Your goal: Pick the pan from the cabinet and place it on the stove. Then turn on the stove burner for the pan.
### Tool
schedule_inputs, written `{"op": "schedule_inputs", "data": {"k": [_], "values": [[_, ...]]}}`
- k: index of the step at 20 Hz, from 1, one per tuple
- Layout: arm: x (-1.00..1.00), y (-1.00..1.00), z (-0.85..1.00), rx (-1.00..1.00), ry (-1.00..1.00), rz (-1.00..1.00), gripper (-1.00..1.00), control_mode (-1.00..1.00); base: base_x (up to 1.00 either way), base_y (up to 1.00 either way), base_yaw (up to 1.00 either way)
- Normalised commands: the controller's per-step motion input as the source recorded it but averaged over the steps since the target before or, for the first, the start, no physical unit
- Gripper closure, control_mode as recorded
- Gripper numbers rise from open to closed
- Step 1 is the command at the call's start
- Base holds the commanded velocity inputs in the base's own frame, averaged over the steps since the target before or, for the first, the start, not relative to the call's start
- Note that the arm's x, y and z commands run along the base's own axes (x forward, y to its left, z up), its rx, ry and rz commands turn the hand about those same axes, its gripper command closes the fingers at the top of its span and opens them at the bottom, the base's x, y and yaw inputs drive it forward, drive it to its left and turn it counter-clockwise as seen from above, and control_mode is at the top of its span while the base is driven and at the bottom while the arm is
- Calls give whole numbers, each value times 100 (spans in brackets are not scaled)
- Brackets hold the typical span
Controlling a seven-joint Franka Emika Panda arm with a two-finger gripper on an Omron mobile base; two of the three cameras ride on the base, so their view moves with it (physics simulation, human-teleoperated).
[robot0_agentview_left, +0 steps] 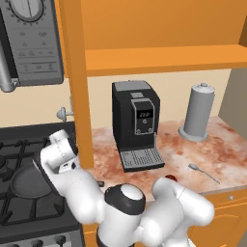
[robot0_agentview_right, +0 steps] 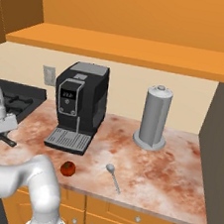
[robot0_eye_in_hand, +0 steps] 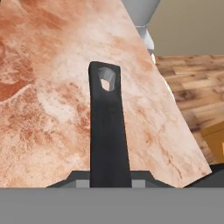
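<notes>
The gripper (robot0_eye_in_hand: pixel 110 177) pinches the handle (robot0_eye_in_hand: pixel 108 127) of the pan (robot0_agentview_left: pixel 30 183) — dish on the stove (robot0_agentview_left: pixel 21 212), handle reaching over the counter's (robot0_agentview_right: pixel 165 176) left edge.

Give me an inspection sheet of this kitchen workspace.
Surface: mottled reddish counter, right of the stove.
Job's things: pan lies over the stove grates, its handle pointing toward the counter; cabinet above the counter.
Clutter: coffee machine, grey canister, spoon and tomato, all on the counter.
Grippers: hand closed on the pan's handle.
Cables: nothing seen.
Surroundings: microwave above the stove; wall outlet.
</notes>
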Motion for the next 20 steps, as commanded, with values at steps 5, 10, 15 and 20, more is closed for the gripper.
{"op": "schedule_inputs", "data": {"k": [5,10,15,20], "values": [[-37,-9,0,0,0,8,100,-100,0,0,0],[-17,-3,0,0,0,5,100,-100,0,0,0],[0,0,0,0,0,0,-100,-100,0,0,0],[0,0,0,0,0,0,-100,-100,0,0,0]]}}
